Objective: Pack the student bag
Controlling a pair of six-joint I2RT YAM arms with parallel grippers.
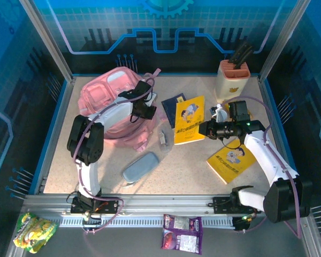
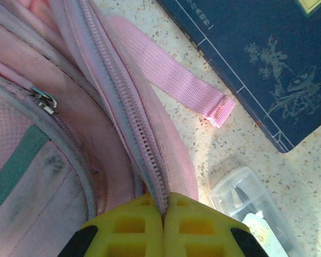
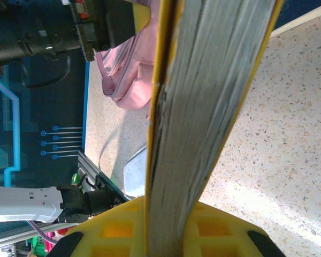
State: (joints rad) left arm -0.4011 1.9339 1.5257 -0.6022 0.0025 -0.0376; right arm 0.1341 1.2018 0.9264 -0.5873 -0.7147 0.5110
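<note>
With the large soft pink backpack (image 1: 108,99) lying far-left on the worktop (image 1: 192,171), the left pincer (image 2: 163,217), clenched on its zip seam (possibly the pull, hidden here), should draw steadily along the teeth while the right pincer (image 3: 166,219), grasping the thin yellow paperback book (image 3: 203,107), holds clear.

Left arm (image 1: 88,179) and right arm (image 1: 262,155): white links, chunky black joints, purple-ish cables (image 1: 298,209) looping alongside, yellow waffle-pocketed fingers (image 2: 123,230) with black corners.

Cloth, plastic, paper.
The bag (image 1: 109,101) is pink cloth, its strap (image 2: 174,80) woven; right of the bag, a matt blue book (image 2: 267,59), a clear plastic box (image 2: 246,195) and a yellow book (image 3: 203,107) with rough paper edges.
</note>
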